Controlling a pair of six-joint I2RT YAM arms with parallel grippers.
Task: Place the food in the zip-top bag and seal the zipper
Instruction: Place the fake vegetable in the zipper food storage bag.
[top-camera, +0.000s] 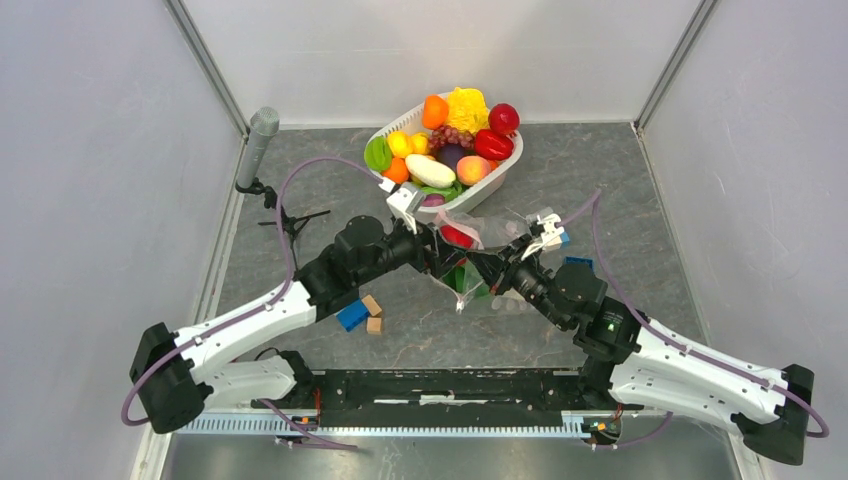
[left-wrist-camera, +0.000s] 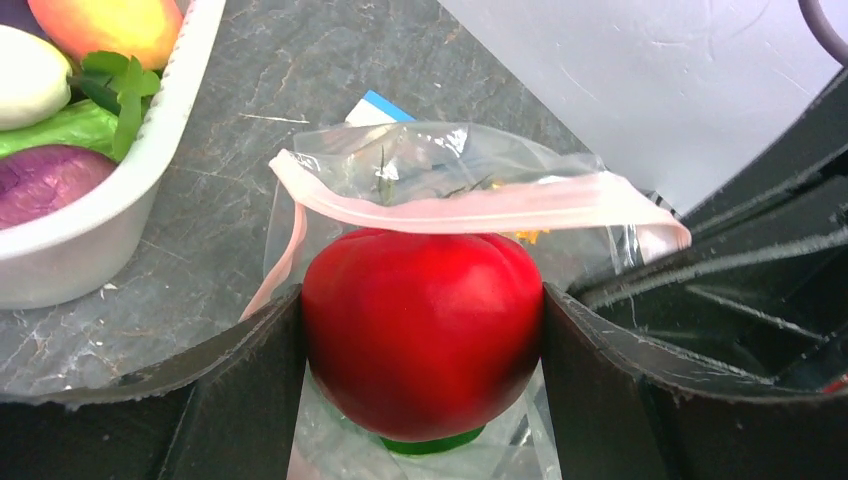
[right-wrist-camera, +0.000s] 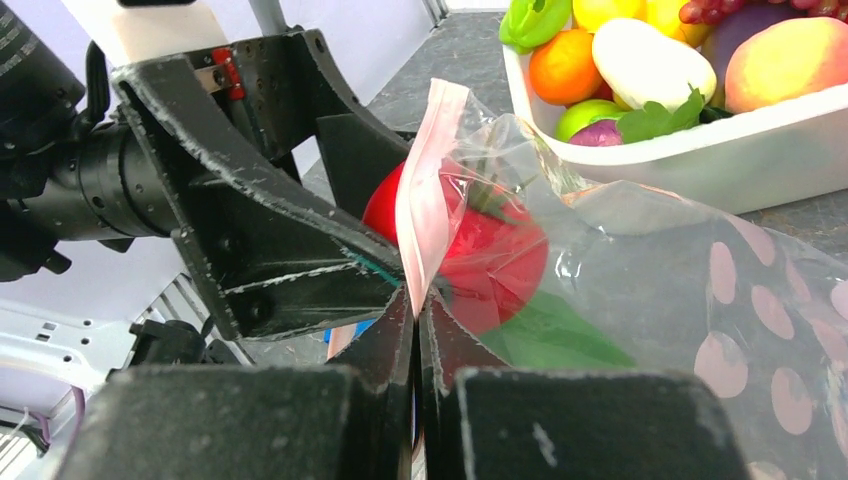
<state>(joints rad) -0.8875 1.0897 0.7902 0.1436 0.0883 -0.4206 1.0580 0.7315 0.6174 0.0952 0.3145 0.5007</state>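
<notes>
My left gripper (left-wrist-camera: 422, 345) is shut on a red toy pepper (left-wrist-camera: 420, 325) and holds it at the open mouth of the clear zip-top bag (left-wrist-camera: 440, 165). The pink zipper (left-wrist-camera: 470, 210) arches just beyond the pepper. My right gripper (right-wrist-camera: 416, 300) is shut on the pink zipper (right-wrist-camera: 425, 200) and holds the bag's mouth up; the pepper (right-wrist-camera: 490, 255) shows red through the plastic. In the top view the two grippers meet at the bag (top-camera: 480, 232), with the pepper (top-camera: 457, 236) between them. More food fills the white basket (top-camera: 500, 172).
The basket (left-wrist-camera: 90, 230) stands close beyond the left gripper. Blue and tan blocks (top-camera: 362, 312) lie under the left arm; another blue block (top-camera: 578, 262) lies by the right arm. A grey cylinder (top-camera: 258, 145) leans at the far left wall.
</notes>
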